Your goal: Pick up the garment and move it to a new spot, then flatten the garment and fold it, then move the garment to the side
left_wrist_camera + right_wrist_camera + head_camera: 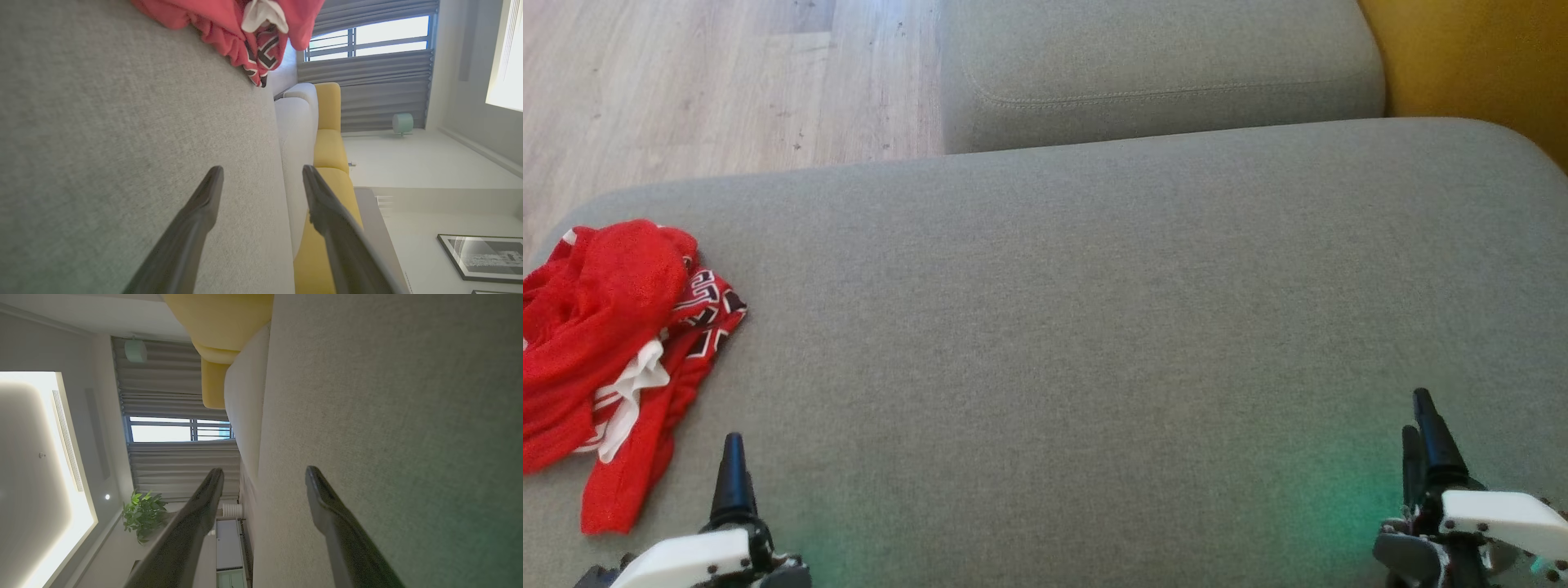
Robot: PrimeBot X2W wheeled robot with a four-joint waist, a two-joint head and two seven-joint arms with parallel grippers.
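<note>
Jaws of the left gripper (261, 173) and right gripper (264, 473) are spread, empty; a crumpled red jersey (605, 327) is seen on the grey sofa cushion (1094, 310).

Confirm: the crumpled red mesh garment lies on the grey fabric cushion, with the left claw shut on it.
Wrong: the left wrist view shows the left claw open, apart from the crumpled red mesh garment, which does lie on the grey fabric cushion.

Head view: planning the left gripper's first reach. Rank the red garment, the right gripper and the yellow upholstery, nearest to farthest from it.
1. Red garment, just left of it.
2. Right gripper, across at lower right.
3. Yellow upholstery, far top-right corner.
</note>
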